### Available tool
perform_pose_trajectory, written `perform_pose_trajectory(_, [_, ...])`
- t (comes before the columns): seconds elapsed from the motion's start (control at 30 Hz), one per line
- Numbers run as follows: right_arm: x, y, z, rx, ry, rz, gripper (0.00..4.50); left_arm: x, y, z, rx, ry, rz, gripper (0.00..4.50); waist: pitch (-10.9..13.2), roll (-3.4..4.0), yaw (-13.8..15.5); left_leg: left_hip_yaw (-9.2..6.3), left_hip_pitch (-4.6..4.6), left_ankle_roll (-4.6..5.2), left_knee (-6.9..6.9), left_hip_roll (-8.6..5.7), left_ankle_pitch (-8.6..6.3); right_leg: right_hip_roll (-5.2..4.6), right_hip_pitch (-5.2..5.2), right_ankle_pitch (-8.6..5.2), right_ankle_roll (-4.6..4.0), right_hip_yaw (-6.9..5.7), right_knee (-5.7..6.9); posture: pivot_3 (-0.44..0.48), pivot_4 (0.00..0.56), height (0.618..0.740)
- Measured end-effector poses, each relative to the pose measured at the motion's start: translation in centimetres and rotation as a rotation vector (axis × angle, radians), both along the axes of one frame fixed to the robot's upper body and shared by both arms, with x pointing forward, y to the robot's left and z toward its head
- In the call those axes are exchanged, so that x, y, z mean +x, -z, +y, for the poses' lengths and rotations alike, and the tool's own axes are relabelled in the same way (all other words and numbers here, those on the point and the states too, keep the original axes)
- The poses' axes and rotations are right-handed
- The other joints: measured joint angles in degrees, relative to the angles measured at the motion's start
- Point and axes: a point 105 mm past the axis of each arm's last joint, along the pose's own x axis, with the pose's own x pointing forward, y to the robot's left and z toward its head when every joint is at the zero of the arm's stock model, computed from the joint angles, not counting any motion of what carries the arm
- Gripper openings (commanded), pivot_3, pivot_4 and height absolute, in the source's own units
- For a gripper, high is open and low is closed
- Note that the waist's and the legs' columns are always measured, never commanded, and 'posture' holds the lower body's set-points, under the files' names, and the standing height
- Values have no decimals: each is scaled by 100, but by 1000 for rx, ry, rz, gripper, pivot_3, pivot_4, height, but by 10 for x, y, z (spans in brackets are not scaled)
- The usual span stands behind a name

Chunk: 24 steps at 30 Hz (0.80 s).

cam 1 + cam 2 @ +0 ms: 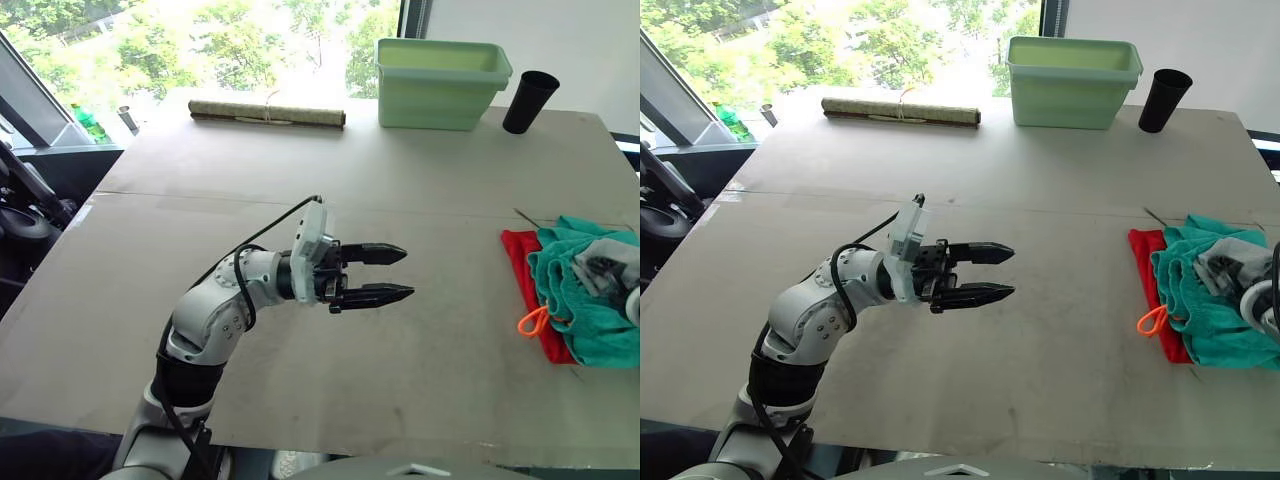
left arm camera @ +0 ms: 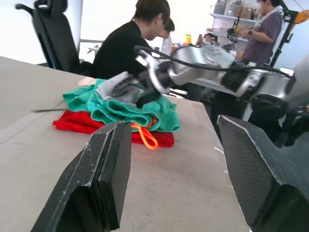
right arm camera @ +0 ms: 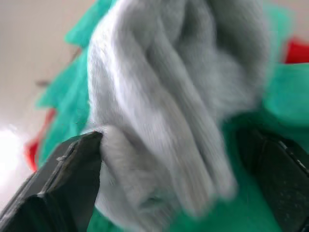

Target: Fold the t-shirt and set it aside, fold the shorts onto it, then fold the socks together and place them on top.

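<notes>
Left eye view: the left pincer (image 1: 400, 273) hovers released over the bare middle of the pale worktop (image 1: 420, 190), well apart from the clothes. At the worktop's right edge lies the bright red soft t-shirt (image 1: 522, 268), folded, with the teal fabric shorts (image 1: 585, 305) folded on it and their orange drawstring loop (image 1: 531, 322) trailing off the near side. Far back stand a pale green plastic tub (image 1: 438, 84), a black cup (image 1: 528, 101) and a rolled mat (image 1: 266, 113)

Right eye view: the same pile, with the bundled light grey-white socks (image 1: 1222, 262) on top of the shorts and the right arm reaching in over them

Left wrist view: the right pincer (image 2: 145, 99) is down on the sock bundle atop the pile; people sit and stand behind

Right wrist view: the socks fill the gap between the spread black fingers (image 3: 63, 188), so this pincer looks slack around them rather than clenched. The placing seems nearly done: to finish well, lift straight up without snagging the knit, leaving the bundle centred on the shorts
</notes>
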Motion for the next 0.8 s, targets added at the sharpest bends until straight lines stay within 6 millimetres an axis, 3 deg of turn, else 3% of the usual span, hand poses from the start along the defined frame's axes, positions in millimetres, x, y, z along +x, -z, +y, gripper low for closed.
perform_pose_trajectory(0.1, [-26, -35, 9, -281, -32, -89, 4442, 6, 0, 1, -1, -28, 6, 3120, 0, 9, -10, -1, 1, 1, 1, 2, -1, 1, -2, 1, 9, 1, 0, 0, 150, 740])
perform_pose_trajectory(0.13, [-39, -47, 16, -446, -40, -114, 4442, 9, 0, 3, -5, -51, 10, 3120, -3, 5, -8, -4, 3, 0, 1, 4, -1, 3, -1, -5, 20, -3, 0, 0, 150, 740])
perform_pose_trajectory(0.23, [-50, -58, 34, -655, -51, -203, 4442, 14, 0, 4, -15, -101, 32, 3120, -9, -5, -72, -3, 6, -1, 6, 6, -1, 5, -1, -12, 33, 0, -1, 0, 150, 740])
perform_pose_trajectory(0.3, [-47, -57, 57, -720, -115, -283, 4442, 18, 0, 6, -24, -145, 54, 3120, -9, 0, -142, 6, 13, -2, 10, 6, 0, 5, -2, -13, 31, 3, 1, 0, 150, 740])
perform_pose_trajectory(0.37, [-39, -54, 90, -789, -313, -347, 4442, 21, 3, 12, -9, -185, 64, 3120, -9, 2, -205, 14, 20, -2, 12, 4, 0, 7, -2, -9, 33, 10, 2, 0, 150, 740])
perform_pose_trajectory(0.43, [-34, -45, 128, -836, -578, -399, 4500, 23, 8, 24, -7, -244, 84, 3620, -9, 1, -270, 16, 23, -2, 12, 5, 0, 6, -2, -9, 31, 15, 2, 0, 150, 740])
perform_pose_trajectory(0.5, [-32, -34, 169, -789, -853, -482, 4500, 21, 20, 49, 38, -324, 119, 4439, -7, -7, -291, 7, 19, -3, 7, 12, 0, 13, -4, 2, 8, 19, 2, 0, 150, 740])
perform_pose_trajectory(0.53, [-32, -34, 173, -783, -884, -492, 4500, 20, 24, 54, 51, -339, 129, 4439, -6, -8, -282, 9, 21, -3, 7, 12, -1, 13, -5, 5, 3, 23, 1, 0, 150, 740])
perform_pose_trajectory(0.63, [-39, -20, 187, -739, -1117, -487, 4500, -1, 48, 102, 162, -462, 184, 4439, -4, -14, -238, 6, 15, -5, -2, 10, -1, -6, -11, 3, -1, 19, -3, 0, 150, 740])
perform_pose_trajectory(0.73, [-52, -7, 179, -681, -1179, -419, 4500, -16, 57, 124, 210, -529, 204, 4439, -1, -15, -74, -11, 4, -9, -1, 1, -6, -31, -9, -2, -4, -3, -14, 0, 150, 740])
perform_pose_trajectory(0.8, [-65, -2, 158, -697, -1181, -345, 4500, -34, 64, 137, 252, -559, 220, 4439, 0, -16, -21, -4, 1, 0, -1, -4, -16, -60, -7, -3, -3, -7, -30, 0, 150, 740])
